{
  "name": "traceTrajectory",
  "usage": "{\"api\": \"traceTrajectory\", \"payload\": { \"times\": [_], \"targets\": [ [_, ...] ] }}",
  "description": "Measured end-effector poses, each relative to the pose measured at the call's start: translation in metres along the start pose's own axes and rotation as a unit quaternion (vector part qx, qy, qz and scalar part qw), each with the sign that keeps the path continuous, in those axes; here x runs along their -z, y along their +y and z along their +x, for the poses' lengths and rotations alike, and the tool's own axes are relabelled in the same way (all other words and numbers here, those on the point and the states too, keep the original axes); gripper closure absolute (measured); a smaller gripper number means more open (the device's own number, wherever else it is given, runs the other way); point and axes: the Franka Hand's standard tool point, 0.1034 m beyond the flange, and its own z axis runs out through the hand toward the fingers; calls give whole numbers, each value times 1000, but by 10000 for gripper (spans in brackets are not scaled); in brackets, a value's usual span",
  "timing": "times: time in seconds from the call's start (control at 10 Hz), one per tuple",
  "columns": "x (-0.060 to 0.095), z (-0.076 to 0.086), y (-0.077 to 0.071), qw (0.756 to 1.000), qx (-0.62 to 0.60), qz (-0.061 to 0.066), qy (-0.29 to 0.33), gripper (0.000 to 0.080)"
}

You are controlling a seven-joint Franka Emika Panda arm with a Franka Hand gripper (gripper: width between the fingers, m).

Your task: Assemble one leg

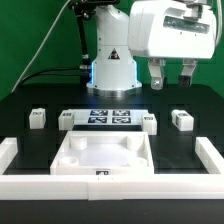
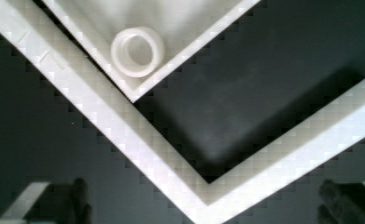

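Four small white legs with marker tags stand in a row on the black table: one [image 1: 38,118] at the exterior view's left, one [image 1: 66,121] beside it, one [image 1: 149,122] right of the middle and one [image 1: 182,120] further right. My gripper [image 1: 171,76] hangs open and empty, well above and in front of the two right legs. In the wrist view the gripper [image 2: 200,205] shows only its two dark fingertips [image 2: 51,200] at the picture's edge, spread wide with nothing between them. No leg shows in the wrist view.
The marker board [image 1: 108,117] lies between the legs. The large white tray-like piece [image 1: 68,150] lies in front of it; its corner with a round hole [image 2: 138,50] shows in the wrist view. A white raised border [image 1: 10,152] [image 2: 108,110] frames the table. The robot base [image 1: 112,60] stands behind.
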Motion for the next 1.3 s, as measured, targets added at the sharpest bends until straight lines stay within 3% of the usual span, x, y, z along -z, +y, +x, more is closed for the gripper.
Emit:
{"api": "traceTrajectory", "payload": {
  "times": [0.5, 0.7, 1.1, 1.3],
  "targets": [
    [-1, -2, 0, 1000, 14, 0, 2, 150],
    [-11, -25, -2, 995, 98, 3, 4, 150],
    [-35, -73, 3, 962, 274, 16, 0, 150],
    [-40, -78, 4, 959, 282, 21, -3, 150]
  ]
}}
